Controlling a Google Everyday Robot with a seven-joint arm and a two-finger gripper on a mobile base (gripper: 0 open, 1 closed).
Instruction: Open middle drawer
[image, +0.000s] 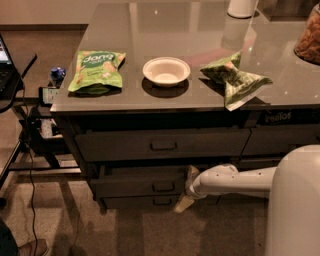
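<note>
The middle drawer is a wide dark front of medium height with a small pull handle. It sits below the taller top drawer and above the slim bottom drawer. It stands out a little from the cabinet, with a strip of its top edge showing. My gripper is at the drawer's right end, to the right of the handle. Its pale fingers are spread, one above and one below the level of the drawer front. It holds nothing that I can see.
On the counter top lie a green snack bag, a white bowl and a second green bag. A stand with cables is on the left. My white arm reaches in from the right.
</note>
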